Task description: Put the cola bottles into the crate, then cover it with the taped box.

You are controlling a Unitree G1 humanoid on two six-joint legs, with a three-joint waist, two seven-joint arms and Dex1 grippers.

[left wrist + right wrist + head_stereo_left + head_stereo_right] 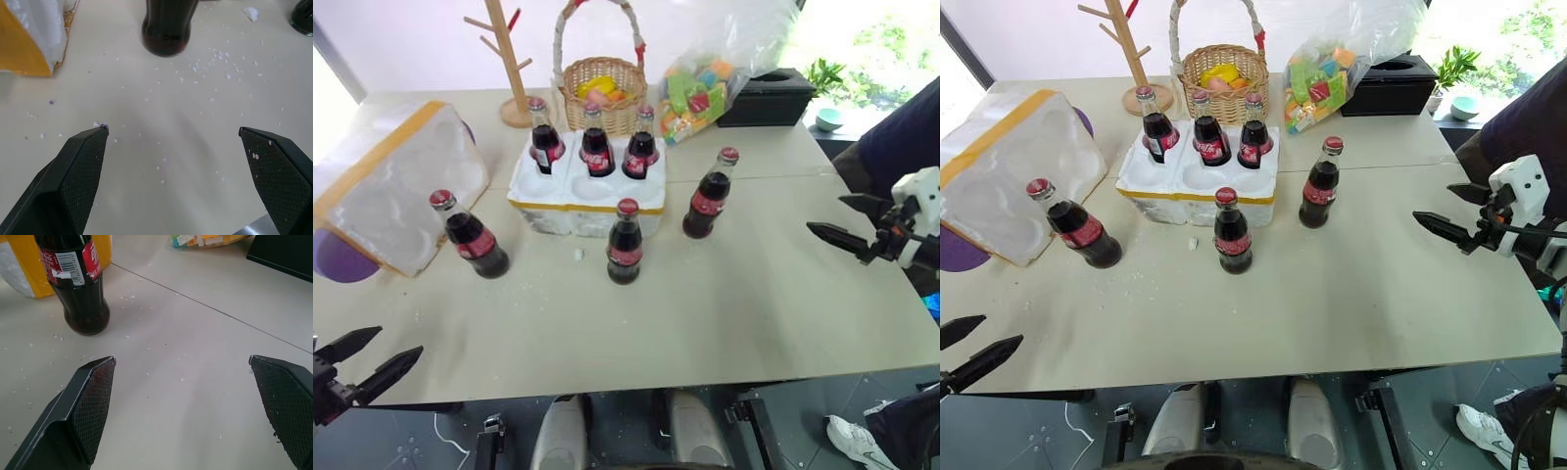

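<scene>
Bottles: three in the crate [582,191]'s back wells, three loose on the table [724,294].
Box [396,181]: left of crate, on its side.
Basket [600,90]: behind crate.
Left gripper [367,360]: jaws apart, empty.
Right gripper [842,223]: jaws apart, empty.

Six cola bottles [625,242]: three in the crate [586,201], three on the table [724,313]. One taped box [396,181], one wicker basket [601,90], one wooden rack [505,59], one black box [768,98].

White "Coca-Cola" script seen in part on the red label of a cola bottle [80,281], barcode printed beside it on a white panel, digits too small to be read
</scene>
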